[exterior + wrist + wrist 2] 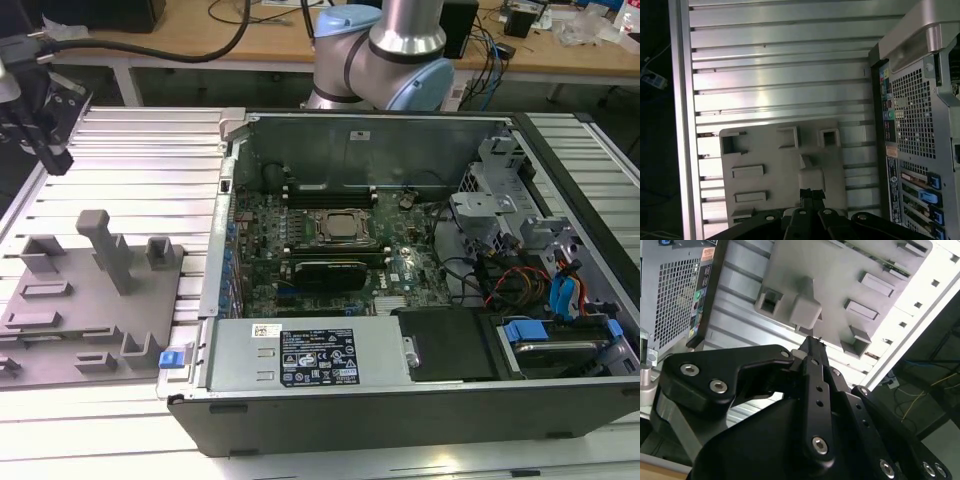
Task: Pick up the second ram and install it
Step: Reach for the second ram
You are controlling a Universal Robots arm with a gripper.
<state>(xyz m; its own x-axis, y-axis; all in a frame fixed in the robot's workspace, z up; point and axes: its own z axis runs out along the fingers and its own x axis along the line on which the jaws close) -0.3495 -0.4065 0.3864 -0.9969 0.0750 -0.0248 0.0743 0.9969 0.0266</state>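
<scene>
The gripper (50, 150) hangs over the ribbed metal table (140, 150) at the exterior view's left, well clear of the open computer case (400, 140). In both wrist views its black fingers (810, 365) are drawn narrow, pressed together at the tips, and nothing can be seen held between them. Below and ahead of the tips lies a grey fixture (840, 270) with an upright post (805, 307) and several shallow pockets.

In the second wrist view, a thin greenish strip (875, 259) runs across the fixture, between its slots. It appears to be the second ram, standing on edge there, though its detail is hard to make out. It sits apart from the gripper, beyond the post, and the fingertips do not touch it.

In the exterior view the case lies on its side with the motherboard (330, 240) exposed, just beside the fixture on the exterior view's right.
</scene>
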